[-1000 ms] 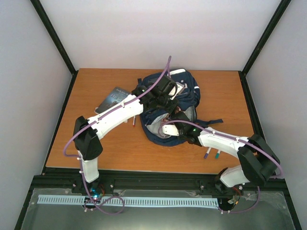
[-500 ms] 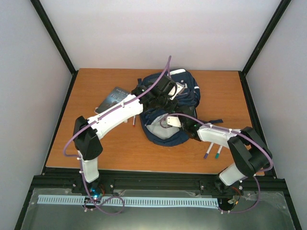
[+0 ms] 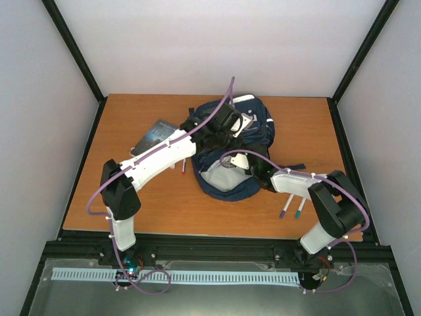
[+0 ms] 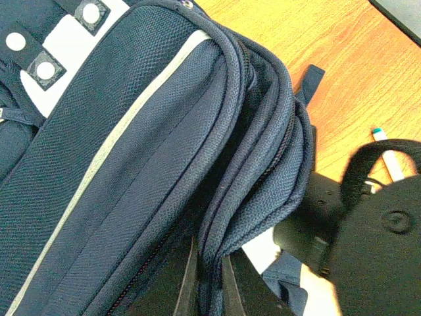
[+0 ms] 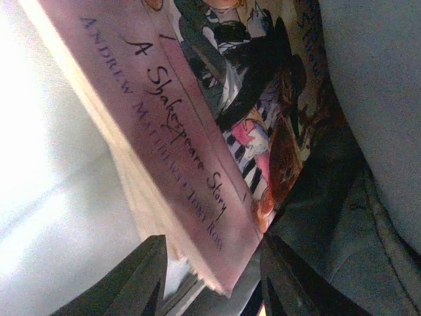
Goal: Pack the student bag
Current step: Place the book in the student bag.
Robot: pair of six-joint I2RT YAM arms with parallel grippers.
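Note:
The student bag [image 3: 262, 124], navy with white stripes, lies in the middle of the table, its mouth towards the arms. My left gripper [image 3: 230, 133] is shut on the rim of the bag's opening [image 4: 250, 217]; in the left wrist view the fabric fold runs down between its fingers [image 4: 209, 263]. My right gripper [image 3: 241, 162] reaches into the bag's mouth. In the right wrist view a pink-spined paperback book [image 5: 177, 125] sits between its fingers [image 5: 214, 260], with the bag's grey lining [image 5: 378, 72] around it.
A dark book [image 3: 155, 135] lies on the wooden table [image 3: 147, 208] left of the bag, with a pen [image 3: 183, 166] beside it. Two markers [image 3: 291, 212] lie near the front edge under the right arm. Black frame posts and white walls bound the table.
The right arm has pushed its gripper, with the book, deeper into the bag's mouth. The left arm has held still on the rim.

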